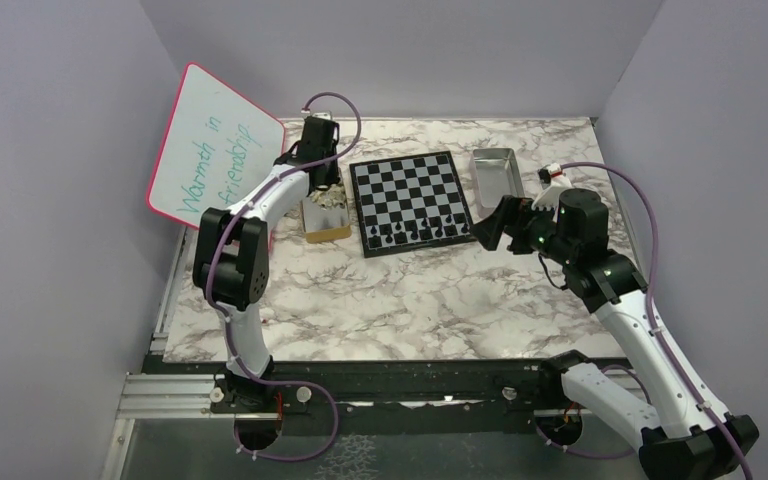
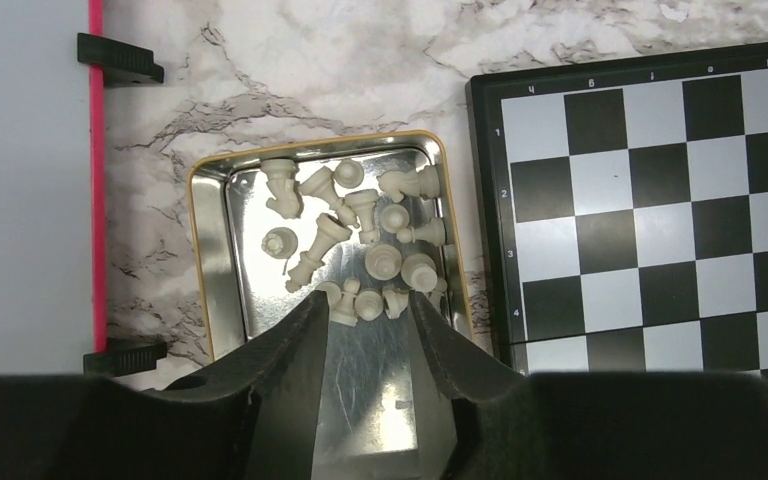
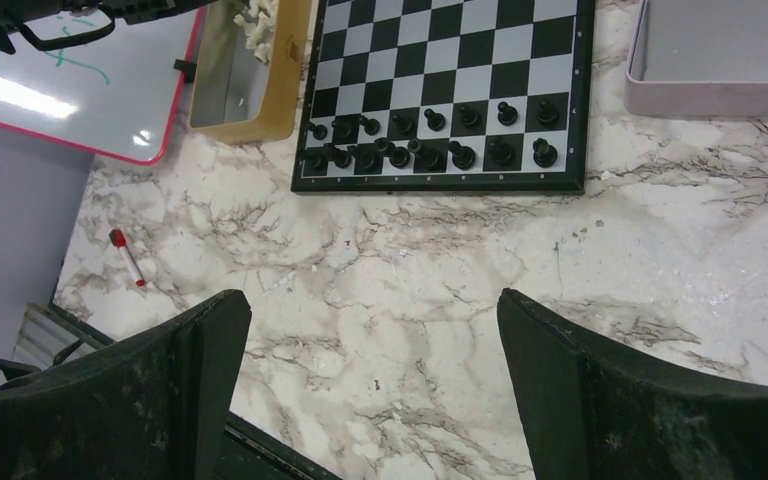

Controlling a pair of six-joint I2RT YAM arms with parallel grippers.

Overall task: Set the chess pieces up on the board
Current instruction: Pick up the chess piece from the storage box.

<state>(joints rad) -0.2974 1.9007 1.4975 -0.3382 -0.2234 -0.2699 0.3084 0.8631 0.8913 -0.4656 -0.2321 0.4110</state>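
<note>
Pieces [image 2: 368,304] lie beyond left end effector [image 2: 365,312] tips, grip empty; right end effector [image 3: 372,300] released.

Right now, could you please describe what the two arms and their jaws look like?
Both arms, left arm and right arm, have white link shells with black joint housings; a purple cable loops along each. The jaws are matte black, wedge-shaped, slightly scuffed.
</note>
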